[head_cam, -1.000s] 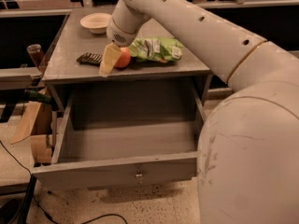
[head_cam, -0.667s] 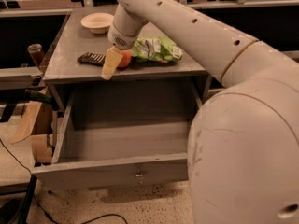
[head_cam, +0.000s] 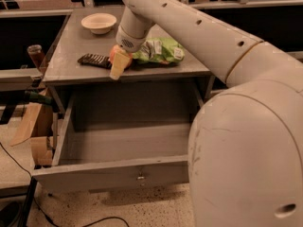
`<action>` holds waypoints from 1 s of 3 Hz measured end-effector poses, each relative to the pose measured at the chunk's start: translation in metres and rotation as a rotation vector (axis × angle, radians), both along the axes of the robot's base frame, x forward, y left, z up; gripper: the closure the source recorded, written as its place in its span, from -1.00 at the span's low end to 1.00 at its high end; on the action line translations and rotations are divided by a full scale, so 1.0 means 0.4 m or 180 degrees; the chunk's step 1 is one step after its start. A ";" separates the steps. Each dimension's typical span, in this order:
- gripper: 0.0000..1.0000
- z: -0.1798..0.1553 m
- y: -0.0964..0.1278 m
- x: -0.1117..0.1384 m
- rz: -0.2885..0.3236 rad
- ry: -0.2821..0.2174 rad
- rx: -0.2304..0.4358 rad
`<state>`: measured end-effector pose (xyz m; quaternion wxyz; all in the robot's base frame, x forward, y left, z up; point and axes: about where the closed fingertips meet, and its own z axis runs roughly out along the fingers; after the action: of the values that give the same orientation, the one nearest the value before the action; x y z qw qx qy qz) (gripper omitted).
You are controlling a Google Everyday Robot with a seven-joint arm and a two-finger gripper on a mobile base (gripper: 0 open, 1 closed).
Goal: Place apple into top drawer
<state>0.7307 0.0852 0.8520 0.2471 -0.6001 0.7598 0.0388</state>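
Observation:
The apple (head_cam: 115, 52) is a small orange-red fruit near the front edge of the grey cabinet top (head_cam: 71, 46). It is partly hidden by my gripper. My gripper (head_cam: 119, 64) hangs from the cream arm and sits right at the apple, its cream tip in front of the fruit. The top drawer (head_cam: 113, 174) is pulled out below. Its grey front panel has a small metal keyhole (head_cam: 140, 177), and its inside is bare.
A green snack bag (head_cam: 160, 51) lies just right of the apple. A dark striped bar wrapper (head_cam: 93, 60) lies just left of it. A cream bowl (head_cam: 98, 22) stands at the back. A brown jar (head_cam: 34, 55) and cardboard pieces (head_cam: 33, 122) are at the left.
My gripper has shifted slightly right and down at the apple. More of the orange-red fruit now shows above and left of the gripper tip.

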 end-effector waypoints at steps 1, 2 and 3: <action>-0.03 0.007 -0.015 -0.002 -0.0044 -0.0026 0.0005; 0.47 0.018 -0.024 -0.005 -0.0070 -0.0069 0.0037; 0.92 0.038 -0.034 -0.012 -0.0076 -0.0129 0.0073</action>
<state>0.7261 0.0716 0.8671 0.2698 -0.5888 0.7612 0.0324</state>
